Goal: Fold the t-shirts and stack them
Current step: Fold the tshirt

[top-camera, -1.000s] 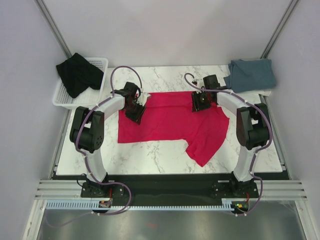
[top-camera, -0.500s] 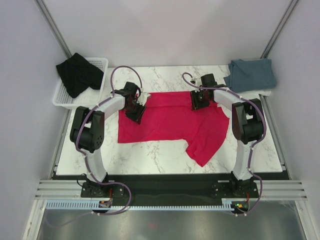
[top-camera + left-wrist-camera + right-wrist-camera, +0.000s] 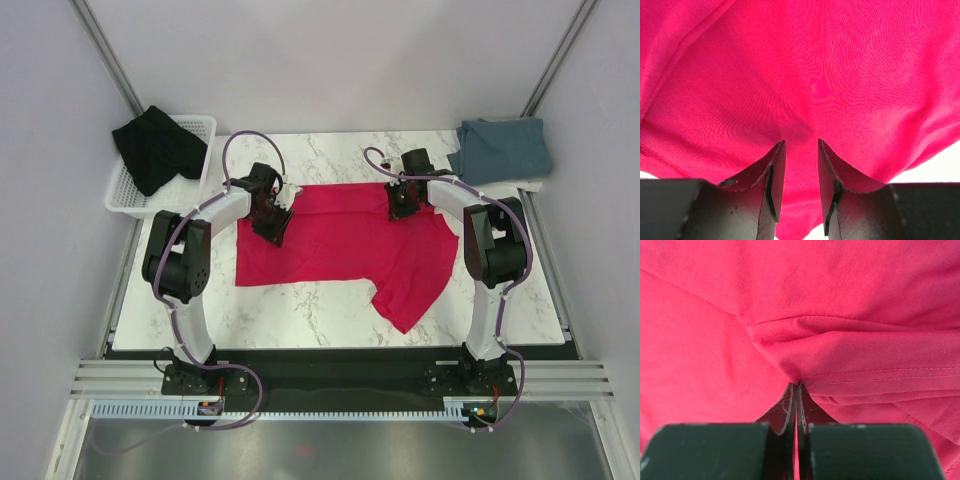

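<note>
Between its pressed-together tips, the right gripper (image 3: 797, 386) pinches the red t-shirt (image 3: 340, 245); the left gripper (image 3: 799, 145) stands parted, contact unclear.

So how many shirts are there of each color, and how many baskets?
Red t-shirt: 1
Black t-shirt: 1
Blue-grey t-shirt: 1
White basket: 1
Total: 4 things, 3 of them shirts

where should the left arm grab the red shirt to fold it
Grip the red t-shirt on its left part, in from the edge, where the left end effector has open fingers over the cloth. Come from above: it lies flat, and the right end effector already pinches a fold in its upper right part.
</note>
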You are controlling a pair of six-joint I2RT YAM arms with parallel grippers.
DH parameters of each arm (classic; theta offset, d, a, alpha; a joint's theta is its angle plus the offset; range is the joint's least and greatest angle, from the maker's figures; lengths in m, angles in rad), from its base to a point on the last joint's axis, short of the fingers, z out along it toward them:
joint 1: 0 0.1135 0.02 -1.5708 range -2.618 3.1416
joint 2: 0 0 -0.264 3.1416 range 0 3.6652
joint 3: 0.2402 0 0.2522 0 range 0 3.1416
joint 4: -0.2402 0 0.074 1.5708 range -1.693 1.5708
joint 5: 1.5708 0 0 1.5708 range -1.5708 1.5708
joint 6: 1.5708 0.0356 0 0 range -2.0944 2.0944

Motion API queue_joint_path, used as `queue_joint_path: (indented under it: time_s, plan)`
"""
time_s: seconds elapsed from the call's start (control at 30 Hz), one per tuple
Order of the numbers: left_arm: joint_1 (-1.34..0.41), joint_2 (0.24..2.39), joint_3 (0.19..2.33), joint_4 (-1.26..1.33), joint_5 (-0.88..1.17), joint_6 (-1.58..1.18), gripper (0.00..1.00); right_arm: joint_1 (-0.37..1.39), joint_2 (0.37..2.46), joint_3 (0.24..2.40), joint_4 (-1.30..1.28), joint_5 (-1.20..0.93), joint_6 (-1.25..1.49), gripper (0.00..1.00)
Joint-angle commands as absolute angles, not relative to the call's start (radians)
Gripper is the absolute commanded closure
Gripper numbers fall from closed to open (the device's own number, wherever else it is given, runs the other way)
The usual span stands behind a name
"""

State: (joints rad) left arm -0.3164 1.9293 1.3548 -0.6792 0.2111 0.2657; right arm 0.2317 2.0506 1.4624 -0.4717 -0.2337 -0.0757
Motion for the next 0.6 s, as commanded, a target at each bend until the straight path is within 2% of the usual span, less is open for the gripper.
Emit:
queue_joint_path:
  time_s: [0.0, 0.57]
  plan:
    - [-0.321, 1.922, 1.387, -0.664, 0.212, 0.236, 0.61, 0.232, 2.002, 1.474, -0.471, -0.222, -0.080, 1.00]
    - [-0.319, 1.885, 1.368, -0.664, 0.212, 0.236, 0.61, 0.302, 1.856, 1.348, -0.515, -0.264, -0.037, 1.00]
